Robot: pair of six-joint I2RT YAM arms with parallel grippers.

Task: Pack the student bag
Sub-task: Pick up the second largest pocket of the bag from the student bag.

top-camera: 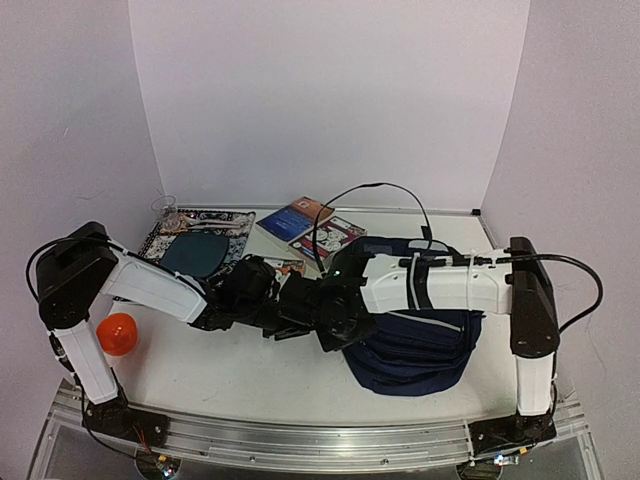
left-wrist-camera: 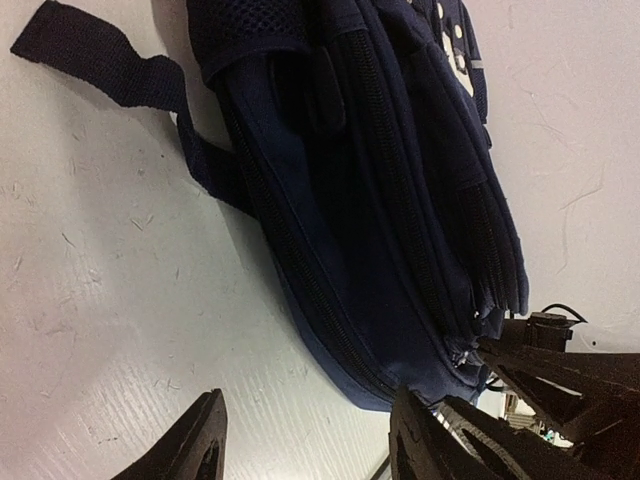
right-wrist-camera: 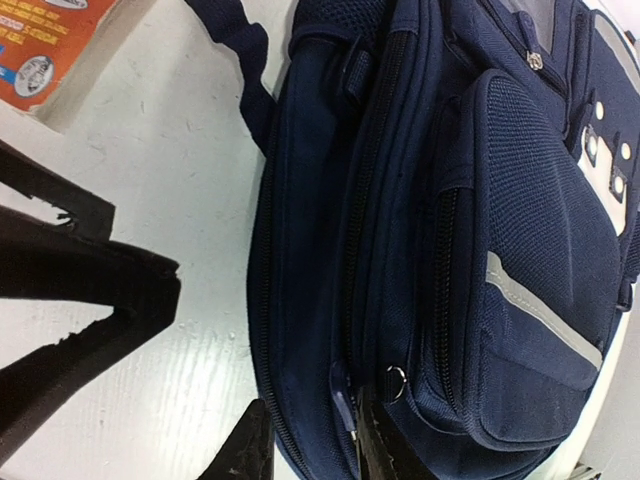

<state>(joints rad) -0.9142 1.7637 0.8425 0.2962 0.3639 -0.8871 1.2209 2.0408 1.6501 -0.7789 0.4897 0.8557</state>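
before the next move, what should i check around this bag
1. bag flat on table: ok
2. main zip open: not ok, looks shut
3. right claw gripping zip pull: cannot tell
4. left claw open, empty: ok
5. room between claws: not ok, tight
6. books ready on table: ok

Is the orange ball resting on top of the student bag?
No, the orange ball lies far to the left, clearly apart from the student bag.
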